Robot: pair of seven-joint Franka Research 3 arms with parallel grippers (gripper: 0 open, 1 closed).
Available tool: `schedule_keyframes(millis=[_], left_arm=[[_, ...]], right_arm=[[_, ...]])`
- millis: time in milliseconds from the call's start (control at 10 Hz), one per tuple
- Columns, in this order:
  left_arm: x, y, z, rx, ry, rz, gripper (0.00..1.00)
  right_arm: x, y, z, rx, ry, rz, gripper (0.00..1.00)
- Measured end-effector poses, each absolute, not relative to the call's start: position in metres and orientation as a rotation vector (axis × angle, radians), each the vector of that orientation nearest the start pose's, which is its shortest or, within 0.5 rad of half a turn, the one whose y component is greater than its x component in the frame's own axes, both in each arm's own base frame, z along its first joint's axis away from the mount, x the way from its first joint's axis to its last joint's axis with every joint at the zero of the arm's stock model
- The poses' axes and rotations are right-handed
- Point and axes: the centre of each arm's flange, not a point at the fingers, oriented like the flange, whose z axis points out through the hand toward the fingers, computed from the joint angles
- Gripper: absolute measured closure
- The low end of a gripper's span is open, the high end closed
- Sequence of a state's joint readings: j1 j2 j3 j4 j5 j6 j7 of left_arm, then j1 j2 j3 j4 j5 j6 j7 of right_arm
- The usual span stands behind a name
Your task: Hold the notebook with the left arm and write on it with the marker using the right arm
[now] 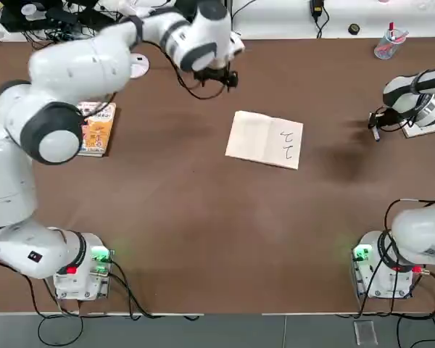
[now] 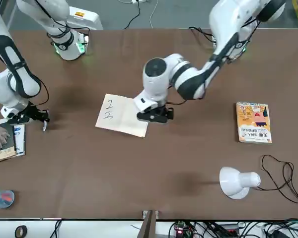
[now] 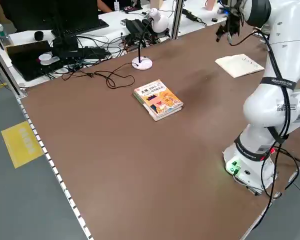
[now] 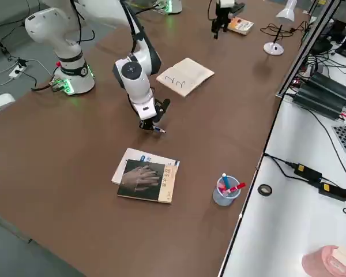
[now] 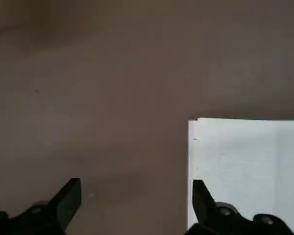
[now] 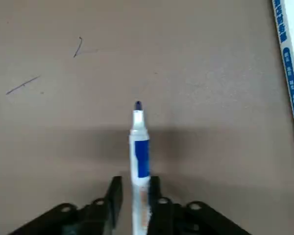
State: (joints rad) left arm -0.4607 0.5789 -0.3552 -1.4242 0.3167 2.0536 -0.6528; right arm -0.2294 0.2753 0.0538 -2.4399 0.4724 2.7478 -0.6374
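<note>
Notebook (image 1: 264,139) pages lie open and flat near the middle of the brown table (image 1: 181,232), thin cream paper with a few small dark marks on the half toward the right arm's edge of the table. Its long axis runs roughly across the table, slightly skewed. The left gripper (image 1: 219,77) hangs above the table just beyond the notebook's far corner, toward the far edge; in its wrist view the two black fingers (image 5: 202,196) stand wide apart and empty, with the pad's pale corner beside one of them. So the left arm is much the nearer to the pad.

The right gripper (image 1: 375,125) sits low by the right edge of the table, well apart from the notebook, next to a grey-covered book (image 4: 147,181). The marker (image 6: 139,147), a slim white and blue barrel, stands between its narrow black fingers, tip pointing away over bare table. Whether they are clamping it or just letting go, I cannot tell.
</note>
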Motion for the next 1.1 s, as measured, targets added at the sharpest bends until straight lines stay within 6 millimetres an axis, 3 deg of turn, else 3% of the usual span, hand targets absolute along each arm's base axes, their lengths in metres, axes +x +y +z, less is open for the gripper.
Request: schedule_keyframes(millis=[200,400,700,1100], left_arm=[[0.556,-0.446,0.411,-3.119,0.351,-0.197,0.00],[0.570,-0.418,0.431,-3.138,0.322,-0.182,0.00],[0.587,-0.374,0.461,-3.142,0.256,-0.170,0.00],[0.606,-0.302,0.517,-3.155,0.165,-0.156,0.00]], right_arm=[[0.476,-0.102,0.193,-2.964,-0.037,-0.158,0.58],[0.476,-0.102,0.193,-2.964,-0.037,-0.158,0.44],[0.476,-0.102,0.193,-2.964,-0.038,-0.158,0.44],[0.477,-0.101,0.194,-2.963,-0.040,-0.159,0.44]])
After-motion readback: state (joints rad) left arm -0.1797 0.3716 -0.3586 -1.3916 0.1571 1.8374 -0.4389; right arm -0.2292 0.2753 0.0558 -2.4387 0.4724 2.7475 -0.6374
